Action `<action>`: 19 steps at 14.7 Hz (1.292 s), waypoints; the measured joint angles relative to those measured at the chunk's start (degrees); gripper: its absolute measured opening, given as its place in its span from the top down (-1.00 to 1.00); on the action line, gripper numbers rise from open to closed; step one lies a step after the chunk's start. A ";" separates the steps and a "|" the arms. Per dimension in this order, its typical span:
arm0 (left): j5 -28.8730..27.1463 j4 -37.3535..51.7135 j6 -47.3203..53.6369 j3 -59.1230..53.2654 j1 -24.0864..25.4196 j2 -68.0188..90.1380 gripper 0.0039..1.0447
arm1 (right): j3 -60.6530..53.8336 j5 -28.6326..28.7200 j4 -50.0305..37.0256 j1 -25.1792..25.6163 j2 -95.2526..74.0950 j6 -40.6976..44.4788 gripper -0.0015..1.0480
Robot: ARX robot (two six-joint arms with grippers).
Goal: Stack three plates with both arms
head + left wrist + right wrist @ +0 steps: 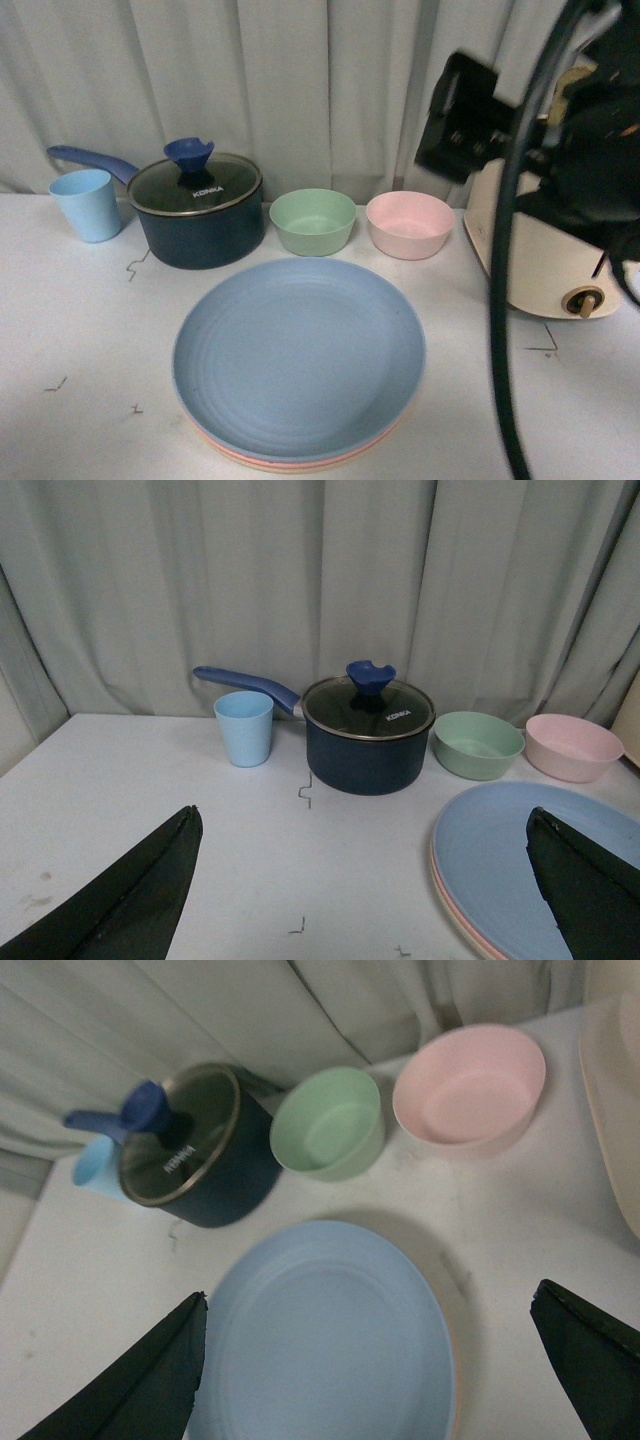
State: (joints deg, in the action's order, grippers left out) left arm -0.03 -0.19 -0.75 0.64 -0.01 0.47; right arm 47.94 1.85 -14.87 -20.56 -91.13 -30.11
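Three plates [298,362] stacked (blue on top); pot lid [195,184] reads KONKA; both grippers spread wide, grasping nothing

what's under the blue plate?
Under the blue plate, only thin rims show: a pink plate and a cream edge below it. Their faces are covered.

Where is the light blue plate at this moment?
In the front view the light blue plate lies at the table's near centre, on top of the pink and beige plates, in front of the green bowl.
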 joint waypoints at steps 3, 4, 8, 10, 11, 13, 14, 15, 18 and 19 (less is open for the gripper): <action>0.02 0.00 0.00 0.00 0.00 0.00 -0.88 | -10.49 -11.67 -20.57 2.10 13.20 10.01 -0.53; 0.00 -0.07 0.00 0.00 0.00 0.00 -0.88 | -17.05 -15.82 -23.63 4.87 19.96 18.64 -0.29; 0.00 -0.02 -0.02 0.00 0.00 0.00 -0.88 | -32.35 -7.48 -19.87 14.75 41.07 28.76 0.69; 0.00 -0.02 0.00 0.00 0.00 0.00 -0.88 | -40.54 -2.89 -21.84 21.03 48.00 29.68 0.96; 0.04 -0.02 0.00 0.00 0.00 0.00 -0.88 | -44.68 -1.99 -21.31 20.85 51.32 29.73 0.96; 0.00 0.00 0.00 0.00 0.00 0.00 -0.88 | -47.23 -1.86 -21.88 20.57 52.19 29.75 0.96; 0.00 -0.02 0.00 0.00 0.00 0.00 -0.88 | -47.25 -1.84 -19.76 20.57 55.58 29.75 0.96; 0.00 -0.04 0.00 0.00 0.00 0.00 -0.88 | -47.25 -1.84 -17.33 20.57 58.71 29.75 0.96; 0.00 -0.02 -0.02 0.00 0.00 0.00 -0.88 | -47.28 -1.84 -10.75 20.57 65.13 29.75 0.96; 0.00 -0.02 0.00 0.00 0.00 0.00 -0.88 | -47.28 -1.84 -8.96 20.57 67.38 29.75 0.96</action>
State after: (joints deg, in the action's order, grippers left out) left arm -0.03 -0.21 -0.75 0.64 -0.01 0.47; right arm 0.67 0.01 -23.84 0.01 -23.75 -0.36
